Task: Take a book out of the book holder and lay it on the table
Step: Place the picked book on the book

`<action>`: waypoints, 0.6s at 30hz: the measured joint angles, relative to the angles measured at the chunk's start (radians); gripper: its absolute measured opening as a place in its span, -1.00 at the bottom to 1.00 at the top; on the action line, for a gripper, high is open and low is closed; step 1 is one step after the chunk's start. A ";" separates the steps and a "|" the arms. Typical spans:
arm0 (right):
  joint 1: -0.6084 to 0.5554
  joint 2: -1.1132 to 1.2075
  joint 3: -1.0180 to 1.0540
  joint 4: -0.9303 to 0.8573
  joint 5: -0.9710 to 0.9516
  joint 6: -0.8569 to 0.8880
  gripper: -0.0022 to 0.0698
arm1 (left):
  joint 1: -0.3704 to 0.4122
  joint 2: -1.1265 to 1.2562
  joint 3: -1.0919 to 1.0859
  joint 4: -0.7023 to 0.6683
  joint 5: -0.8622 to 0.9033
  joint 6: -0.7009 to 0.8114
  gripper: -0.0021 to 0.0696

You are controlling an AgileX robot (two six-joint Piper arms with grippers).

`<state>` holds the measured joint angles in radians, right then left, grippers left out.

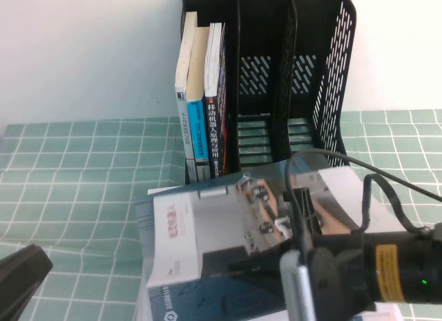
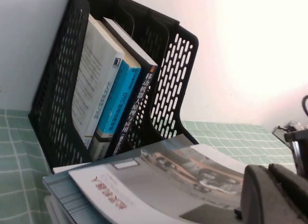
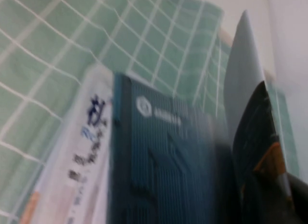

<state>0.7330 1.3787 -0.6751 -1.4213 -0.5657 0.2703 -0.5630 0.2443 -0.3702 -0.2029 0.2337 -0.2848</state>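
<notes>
The black book holder (image 1: pixel 335 65) stands at the back of the table, with three upright books (image 1: pixel 204 100) in its left compartment; both also show in the left wrist view, holder (image 2: pixel 168 79) and books (image 2: pixel 113 96). A grey glossy-covered book (image 1: pixel 207 231) lies tilted on a teal book (image 1: pixel 186 293) in front of the holder. My right gripper (image 1: pixel 302 210) is shut on the grey book's front edge, seen edge-on in the right wrist view (image 3: pixel 245 98). My left gripper (image 1: pixel 21 273) is shut and empty at the front left, its fingers (image 2: pixel 262 195) beside the grey book (image 2: pixel 159 185).
The teal book (image 3: pixel 163 151) rests on a white book (image 3: pixel 82 151) on the green checked tablecloth (image 1: pixel 76 176). The holder's middle and right compartments hold nothing. A black cable (image 1: pixel 373 183) loops above my right arm. A white wall stands behind the holder.
</notes>
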 joint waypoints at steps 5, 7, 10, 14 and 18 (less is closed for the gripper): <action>0.000 0.077 0.000 0.197 0.104 -0.050 -0.90 | 0.000 0.000 0.000 0.000 0.029 0.012 -0.95; 0.002 0.095 0.000 0.245 0.099 -0.043 -0.84 | 0.000 0.000 0.000 0.000 0.049 0.014 -0.95; 0.002 0.105 0.000 0.274 0.060 -0.023 -0.54 | 0.000 0.000 0.000 0.000 0.074 0.014 -0.95; 0.002 0.109 0.000 0.282 -0.014 -0.015 -0.02 | 0.000 0.000 0.000 0.000 0.092 0.016 -0.95; 0.002 0.110 0.000 0.284 -0.090 0.070 0.36 | 0.000 0.000 0.000 0.000 0.092 0.016 -0.95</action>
<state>0.7352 1.4889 -0.6751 -1.1375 -0.6559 0.3401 -0.5630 0.2443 -0.3702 -0.2029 0.3257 -0.2690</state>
